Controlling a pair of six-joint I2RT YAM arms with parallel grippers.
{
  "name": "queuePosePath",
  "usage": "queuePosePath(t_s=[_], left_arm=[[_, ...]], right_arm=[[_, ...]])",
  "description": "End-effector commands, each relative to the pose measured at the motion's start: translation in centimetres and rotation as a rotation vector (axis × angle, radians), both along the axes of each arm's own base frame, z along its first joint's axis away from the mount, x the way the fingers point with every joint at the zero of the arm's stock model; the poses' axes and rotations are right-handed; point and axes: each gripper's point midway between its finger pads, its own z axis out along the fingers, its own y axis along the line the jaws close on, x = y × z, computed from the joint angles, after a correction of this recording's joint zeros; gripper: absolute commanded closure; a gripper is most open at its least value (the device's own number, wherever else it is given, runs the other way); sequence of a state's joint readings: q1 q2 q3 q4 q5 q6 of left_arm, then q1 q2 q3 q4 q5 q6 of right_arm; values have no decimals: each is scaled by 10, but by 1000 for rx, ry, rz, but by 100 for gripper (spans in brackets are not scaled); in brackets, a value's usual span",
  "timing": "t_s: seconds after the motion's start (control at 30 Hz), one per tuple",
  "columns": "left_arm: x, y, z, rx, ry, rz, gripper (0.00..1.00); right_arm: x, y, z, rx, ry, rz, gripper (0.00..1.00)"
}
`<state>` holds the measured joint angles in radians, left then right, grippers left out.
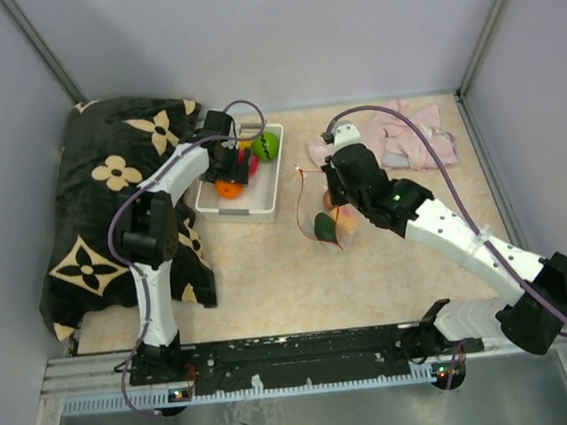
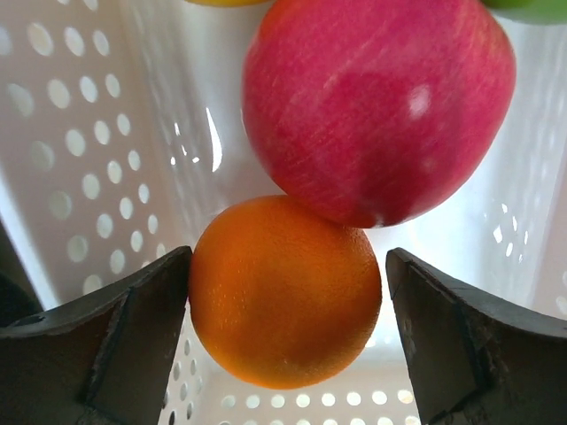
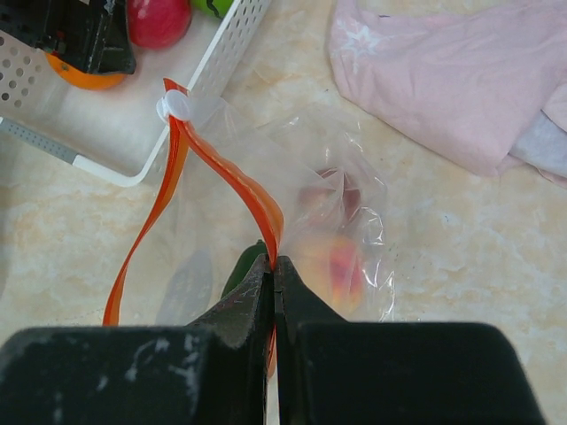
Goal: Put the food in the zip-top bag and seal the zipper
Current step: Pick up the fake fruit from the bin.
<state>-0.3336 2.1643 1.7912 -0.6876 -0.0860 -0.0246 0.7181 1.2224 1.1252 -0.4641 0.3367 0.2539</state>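
While the left gripper (image 2: 288,266) hangs inside the white perforated basket (image 2: 80,133), its jaws stand wide apart, one finger on each side of the orange (image 2: 283,297). The finger on the wrist view's left looks to be touching or just beside the orange's skin. The other has a clear gap, so nothing is gripped. A red apple (image 2: 376,106) rests against the top of the orange, w/ a sliver of yellow fruit (image 2: 221,3) and a bit of green fruit (image 2: 532,7) at the view's upper edge. From the top cam the basket sits at the back-left of the table (image 1: 269,274), next to a black cushion w/ cream flower print (image 1: 111,199).

The right gripper (image 3: 275,266) is pinched fully shut on the zipper (image 3: 235,177), the red-orange strip of the zip-top bag (image 3: 363,177). The strip rises from btwn the fingertips and runs over to a white slider tab (image 3: 174,108) just beside the basket corner. Its other side hangs down to the left, so the mouth is open, not sealed. The bag hangs from the gripper just right of the basket, near a pink cloth (image 3: 443,80). Inside it: a dark green piece (image 3: 244,266) right by the fingertips, a peach-coloured piece (image 3: 341,266) and a reddish-brown piece (image 3: 332,190). Can't tell exact types thru the plastic.
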Motion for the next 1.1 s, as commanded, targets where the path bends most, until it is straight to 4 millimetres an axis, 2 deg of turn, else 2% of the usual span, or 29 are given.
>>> queuePosePath(t_s=[0.0,0.2,0.4,0.63,0.87,1.07], left_arm=[[-2,-1,-6,-12,35,-4,5],[-6,-3,-6,-27,46,6,9],[-13,-8,6,-78,36,21,23],[-21,-12,47,-173,-59,69,34],[-47,-24,90,-355,-160,100,38],[-81,-40,133,-563,-262,56,41]], right_arm=[[3,6,11,37,-42,5,98],[3,7,11,42,-43,6,98],[3,6,13,40,-45,2,98],[4,4,17,30,-50,-6,98],[5,1,19,26,-51,-19,98],[6,0,25,27,-56,-32,98]])
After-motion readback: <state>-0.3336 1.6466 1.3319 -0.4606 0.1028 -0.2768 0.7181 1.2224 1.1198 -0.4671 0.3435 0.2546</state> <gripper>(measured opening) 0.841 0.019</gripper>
